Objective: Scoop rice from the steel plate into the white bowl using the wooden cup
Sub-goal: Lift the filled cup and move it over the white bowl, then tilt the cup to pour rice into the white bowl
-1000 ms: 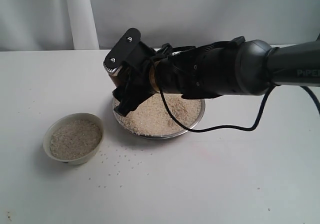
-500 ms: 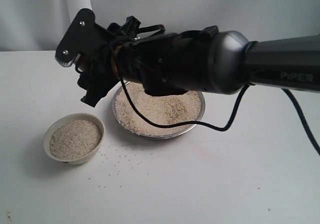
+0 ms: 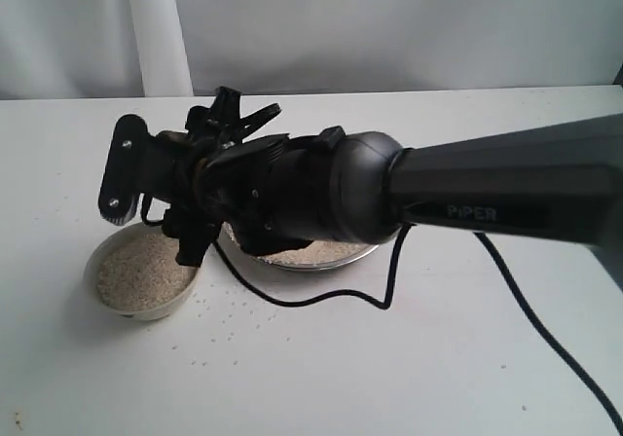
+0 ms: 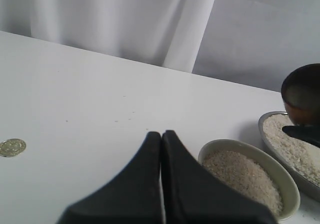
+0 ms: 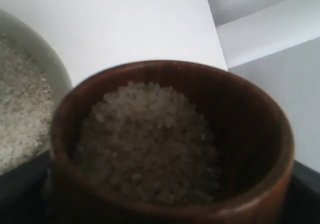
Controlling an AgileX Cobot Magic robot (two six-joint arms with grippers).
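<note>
The right gripper (image 3: 192, 234), at the end of a thick black arm (image 3: 467, 202) that reaches in from the right of the scene, clasps the wooden cup (image 5: 250, 134) between widely parted fingers. It holds the cup upright above the white table (image 3: 409, 358), between the white bowl (image 3: 100, 259) and the steel plate (image 3: 326, 259) and just beside the bowl's rim. The cup carries rice (image 5: 145, 139) to a little below its lip, with its dark inner wall showing above the grains. In the exterior view the cup is hidden behind the gripper. The left wrist view catches it in the air, with one black finger (image 4: 302, 132) against its lower side

The white bowl stands at the near left of the table and holds a level bed of rice. The steel plate lies just to its right and a little farther back. The arm hides most of it in the exterior view, where only its near rim and a strip of rice show. Loose grains (image 3: 229, 309) are scattered on the table in front of the two dishes, and a black cable (image 3: 321, 300) loops down from the arm onto the tabletop

The left gripper (image 4: 161, 134), unseen in the exterior view, has its jaws pressed together with nothing between them, its tips near the bowl. A small round coin-like disc (image 4: 12, 147) lies on the table well apart from the dishes. A pale curtain (image 3: 389, 27) backs the far edge of the table
</note>
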